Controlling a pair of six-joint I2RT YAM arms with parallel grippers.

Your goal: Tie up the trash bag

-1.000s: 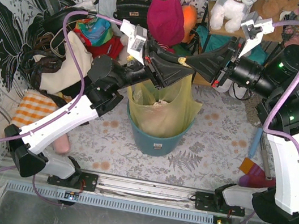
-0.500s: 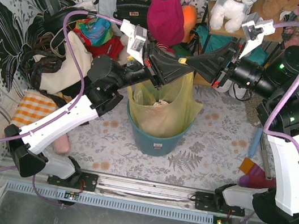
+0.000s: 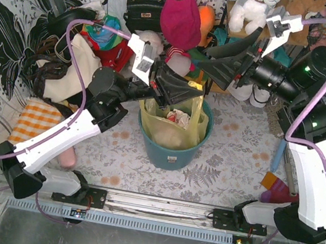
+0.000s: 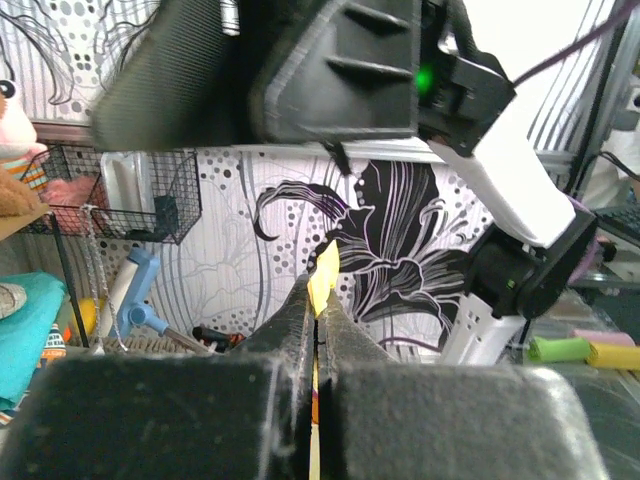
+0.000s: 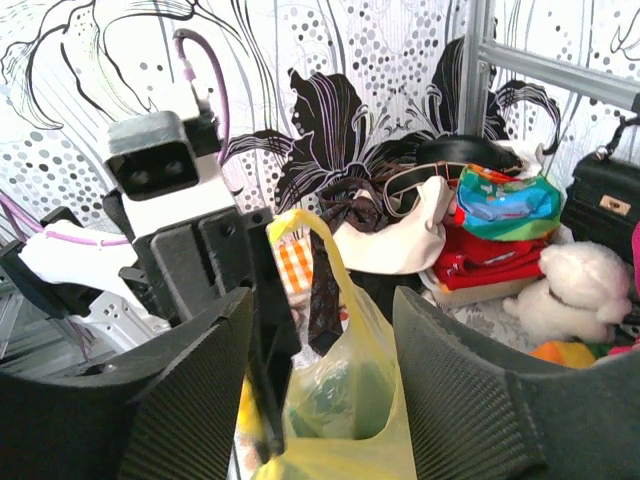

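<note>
Right jaws newly apart; left jaws tight on trash bag [image 3: 164, 124] in bin [image 3: 169, 158].

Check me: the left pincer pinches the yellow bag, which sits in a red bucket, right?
The bucket is teal-blue, not red, as the top view shows. The left pincer does pinch the yellow bag sitting in it.

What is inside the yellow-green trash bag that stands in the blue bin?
In the trash bag, crumpled white paper shows. The bin wall hides the bag's lower part, so anything deeper cannot be seen.
</note>
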